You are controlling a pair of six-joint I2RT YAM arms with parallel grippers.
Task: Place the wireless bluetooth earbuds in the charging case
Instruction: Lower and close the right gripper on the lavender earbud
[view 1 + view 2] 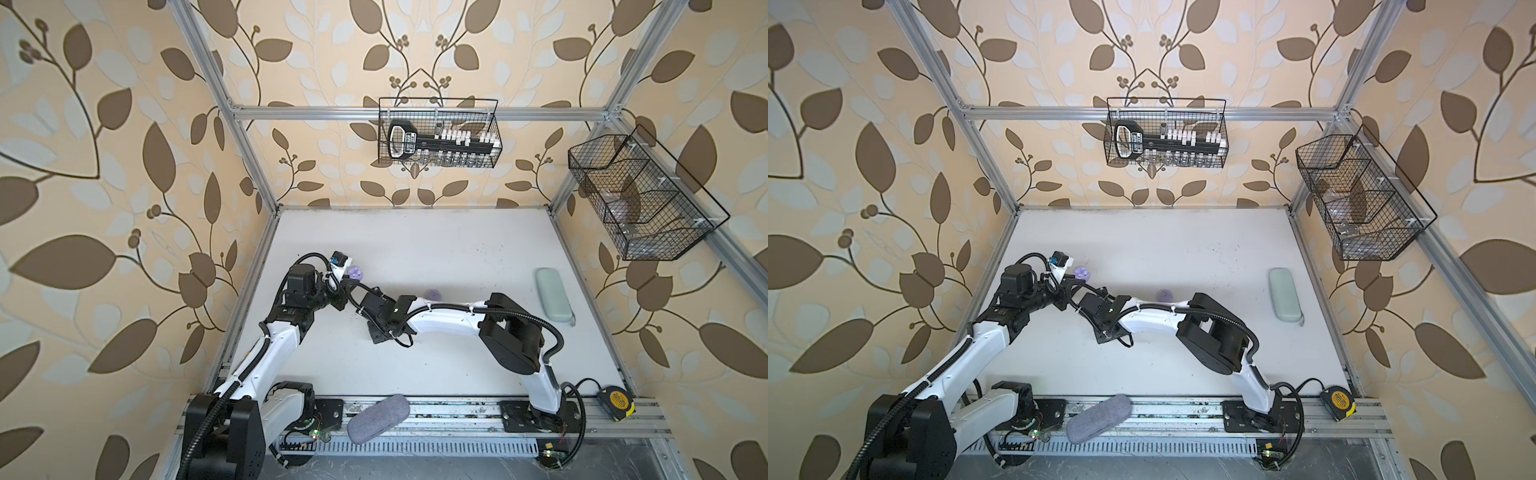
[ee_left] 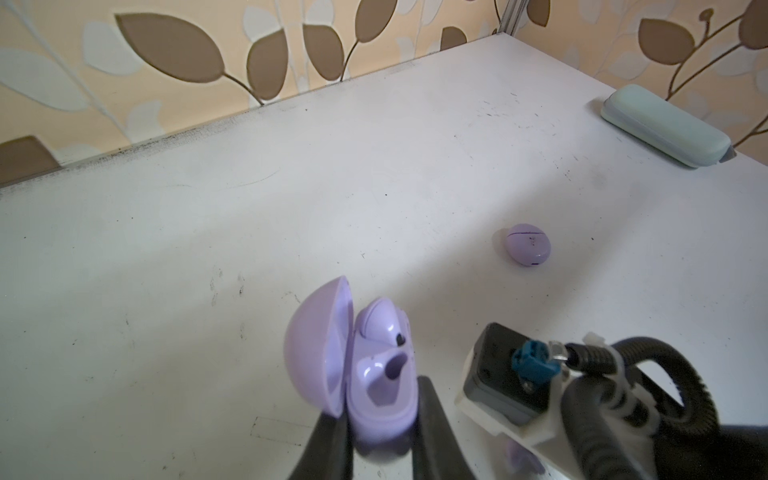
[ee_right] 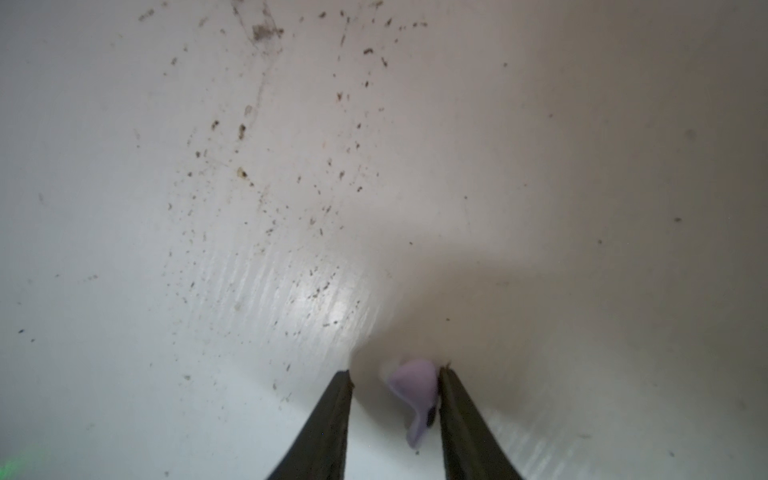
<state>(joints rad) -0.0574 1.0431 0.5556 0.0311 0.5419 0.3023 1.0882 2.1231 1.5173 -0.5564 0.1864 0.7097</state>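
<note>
My left gripper [image 2: 376,403] is shut on the base of an open lavender charging case [image 2: 374,374], lid [image 2: 316,345] swung back. One earbud [image 2: 382,324] sits in the case; the socket beside it [image 2: 390,370] is empty. In both top views this case [image 1: 355,273] [image 1: 1081,273] is at the table's left. My right gripper [image 3: 395,386] is down at the table, open, its jaws either side of a loose lavender earbud [image 3: 415,386]. The earbud touches one finger, with a gap to the other. A second, closed lavender case [image 2: 528,244] [image 1: 434,294] lies mid-table.
My right wrist's camera mount [image 2: 511,374] hangs close beside the held case. A mint-green hard case [image 1: 554,294] lies at the right edge. A grey fabric case [image 1: 378,417] and a tape measure [image 1: 617,402] rest on the front rail. Wire baskets [image 1: 440,133] [image 1: 640,199] hang on the frame.
</note>
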